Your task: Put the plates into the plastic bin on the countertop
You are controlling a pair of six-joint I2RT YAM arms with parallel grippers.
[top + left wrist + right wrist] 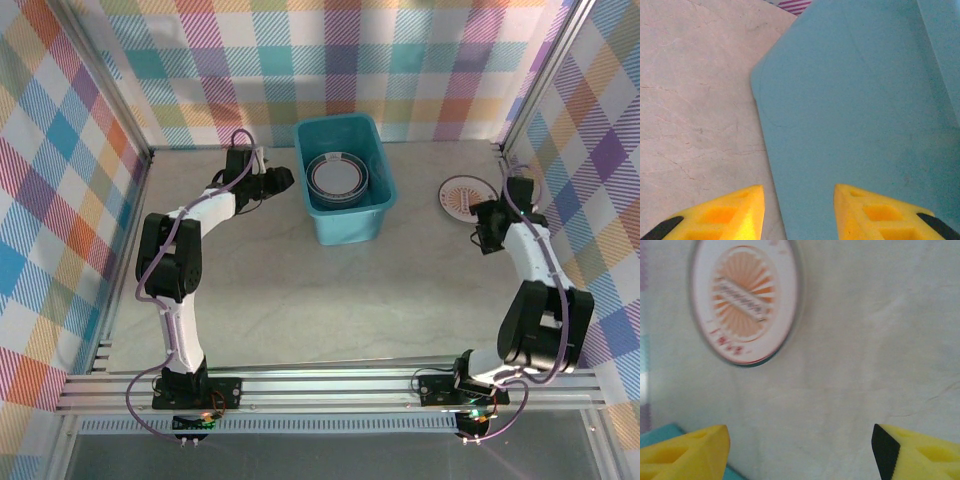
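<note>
The countertop in front of me is a flat, pale grey-beige marbled surface, hemmed by aluminium rails at the near edge and plaid walls on the left, right and far sides. Two things lie directly on it. The plastic bin, teal-blue with rounded corners, sits at the far middle, its far end close to the back wall; from my left wrist its smooth side wall rises straight off the marbled top. Well apart from it, at the far right near the side wall, lies a plate, white with an orange sunburst centre, flat on the surface. A dark edge shows beneath one side of it; I cannot tell what that is.
</note>
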